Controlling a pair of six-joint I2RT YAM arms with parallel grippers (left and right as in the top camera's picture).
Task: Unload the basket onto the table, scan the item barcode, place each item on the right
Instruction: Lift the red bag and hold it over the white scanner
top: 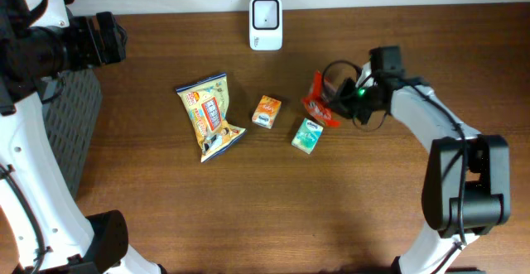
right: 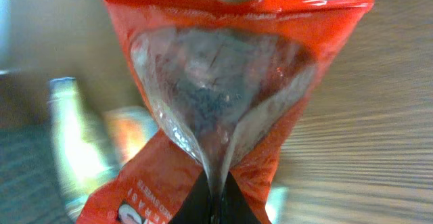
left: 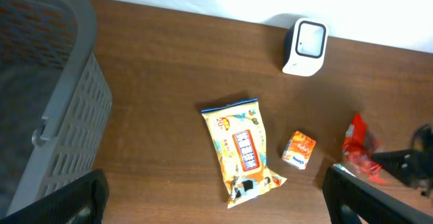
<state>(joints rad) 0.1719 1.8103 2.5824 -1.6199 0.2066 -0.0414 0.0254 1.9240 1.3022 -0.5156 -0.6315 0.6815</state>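
Right wrist view: red snack packet [right: 226,102], clear window showing dark contents, white lettering at one end, blurred. Right claw [right: 216,202] clenched on packet's edge, packet fanning out beyond fingertips. Overhead: packet right of centre over table [top: 373,199], near-right of white scanner [top: 266,23]. Left claw [top: 112,38] spread wide, far left, holding nothing.

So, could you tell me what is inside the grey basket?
Only bare mesh floor shows inside the basket; parts past the frame edge are hidden.
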